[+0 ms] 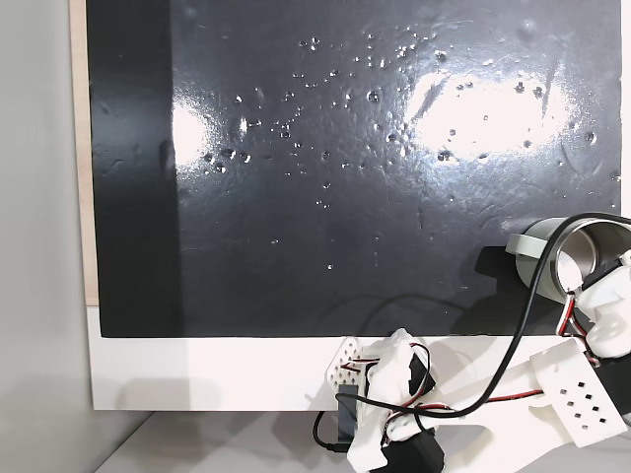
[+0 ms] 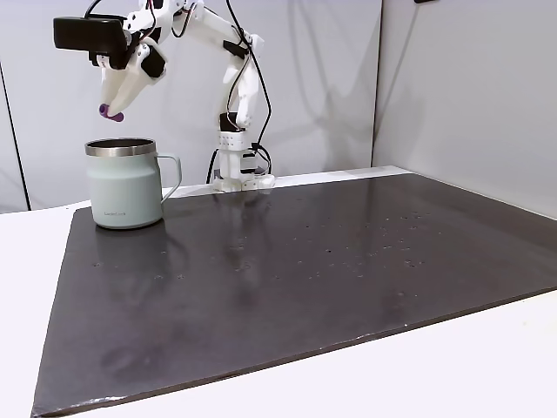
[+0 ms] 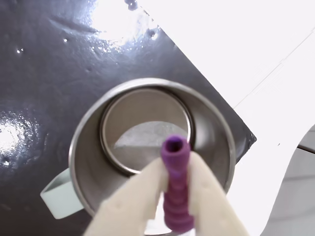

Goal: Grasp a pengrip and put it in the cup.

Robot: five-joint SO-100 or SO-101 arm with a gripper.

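The purple ribbed pengrip (image 3: 176, 187) is pinched between my two pale fingers (image 3: 211, 196), its hollow end facing my wrist camera over the cup's shiny inside (image 3: 142, 132). My gripper (image 2: 113, 109) is shut on the pengrip (image 2: 105, 111), hanging a short way above the rim of the pale grey-green cup (image 2: 126, 183). The cup stands near the left back corner of the dark mat, its handle to the right in that fixed view. In the overhead fixed view the cup (image 1: 552, 258) sits at the right edge, partly behind the white arm (image 1: 582, 394).
A large dark mat (image 2: 305, 261) covers most of the white table. The arm's base (image 2: 237, 170) stands at the mat's far edge, right of the cup. Black and red cables (image 1: 513, 325) loop past the cup.
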